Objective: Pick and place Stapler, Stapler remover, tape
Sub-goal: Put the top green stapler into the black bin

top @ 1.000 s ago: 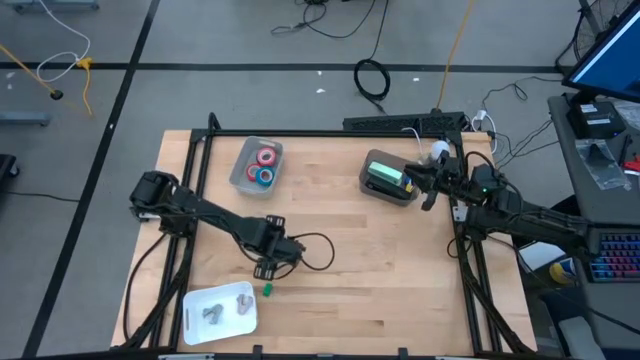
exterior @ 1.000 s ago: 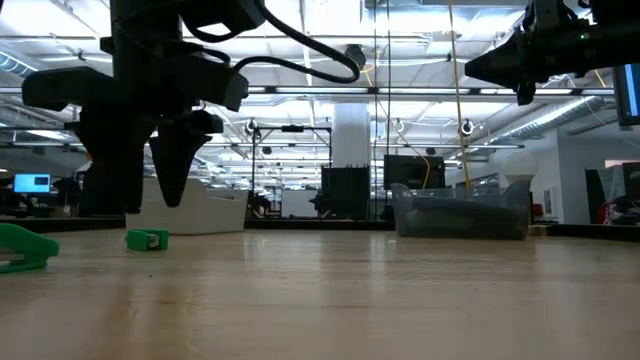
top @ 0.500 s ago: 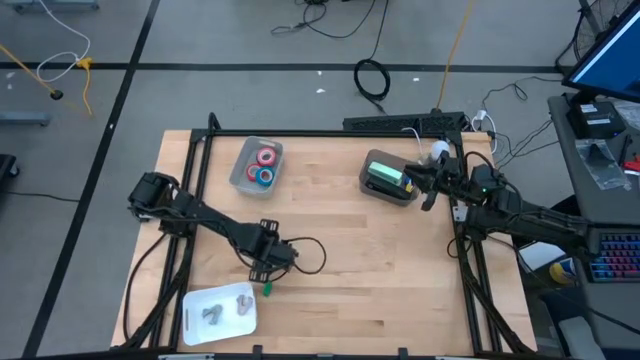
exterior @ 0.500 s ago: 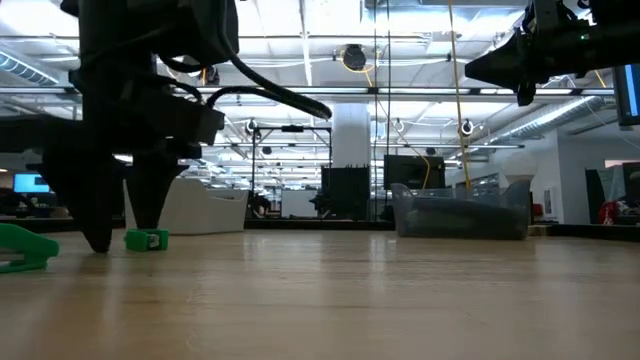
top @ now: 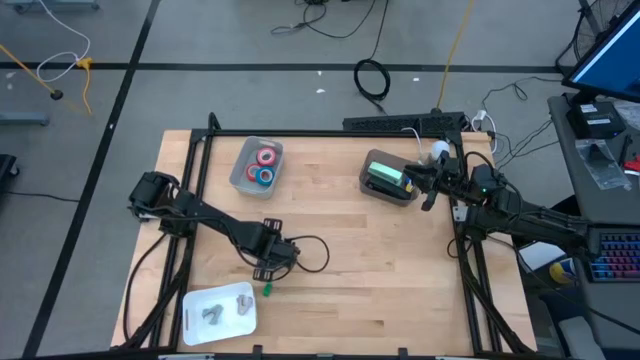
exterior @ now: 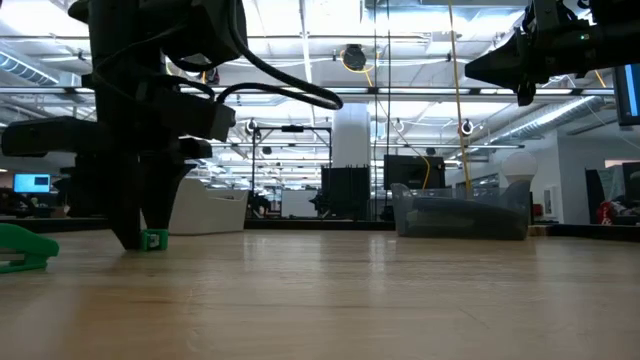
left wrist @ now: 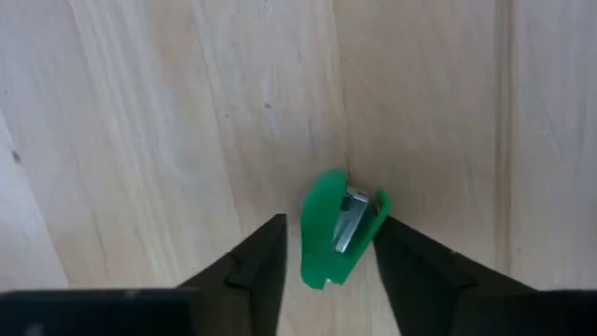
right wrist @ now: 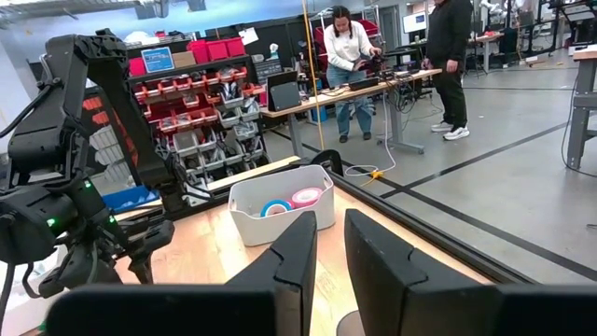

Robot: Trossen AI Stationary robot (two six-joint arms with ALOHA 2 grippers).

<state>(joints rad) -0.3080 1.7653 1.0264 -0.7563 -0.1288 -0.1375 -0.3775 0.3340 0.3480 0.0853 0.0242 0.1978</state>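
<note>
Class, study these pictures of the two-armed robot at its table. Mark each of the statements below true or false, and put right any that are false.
1. The left gripper has its fingers on either side of a small green staple remover. True.
2. The tape rolls lie loose on the bare table. False: they sit in a grey bin.
3. The right gripper hangs beside the bin holding the green stapler. True.
4. The white tray is empty. False: small grey items lie in it.
</note>
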